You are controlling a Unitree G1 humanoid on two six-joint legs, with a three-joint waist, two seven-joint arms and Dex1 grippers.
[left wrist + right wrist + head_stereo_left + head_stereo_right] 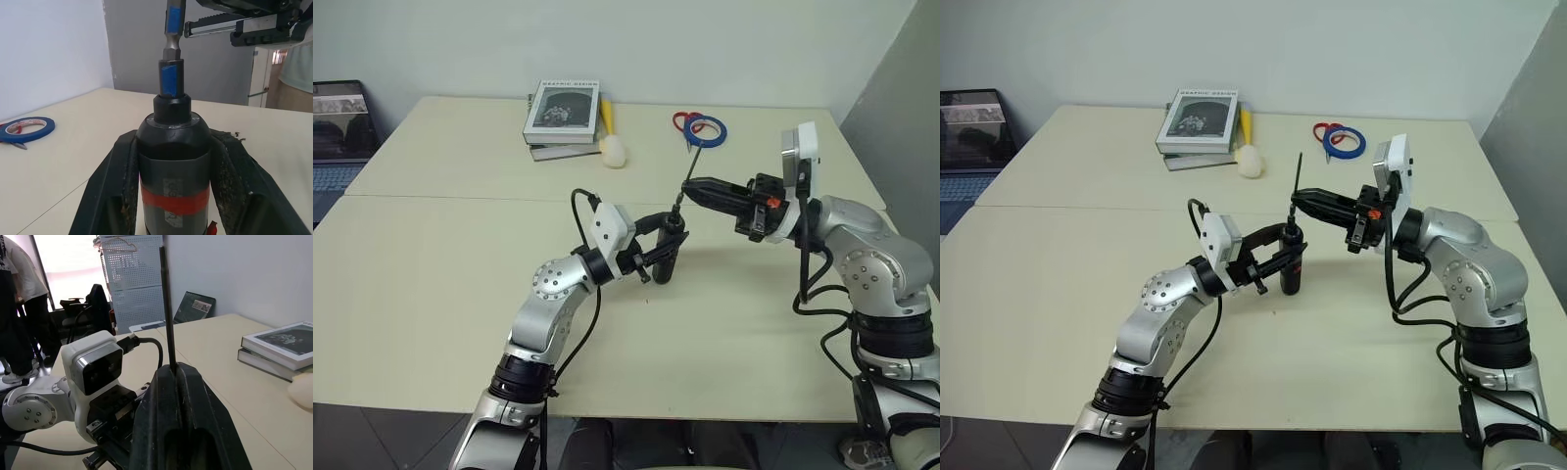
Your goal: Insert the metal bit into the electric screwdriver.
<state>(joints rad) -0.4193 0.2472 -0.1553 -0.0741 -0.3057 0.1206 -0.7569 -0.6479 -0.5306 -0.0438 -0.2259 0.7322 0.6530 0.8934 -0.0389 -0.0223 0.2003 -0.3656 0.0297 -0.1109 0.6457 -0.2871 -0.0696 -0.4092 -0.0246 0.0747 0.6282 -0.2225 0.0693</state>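
Fingers around black, red-banded electric screwdriver, thin metal bit upright.

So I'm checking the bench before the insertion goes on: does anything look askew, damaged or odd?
Nothing stands out. The electric screwdriver stands upright in the left gripper, and the metal bit, held by the right gripper, rises straight from its tip. The books, scissors and tape roll lie tidily at the table's far side.
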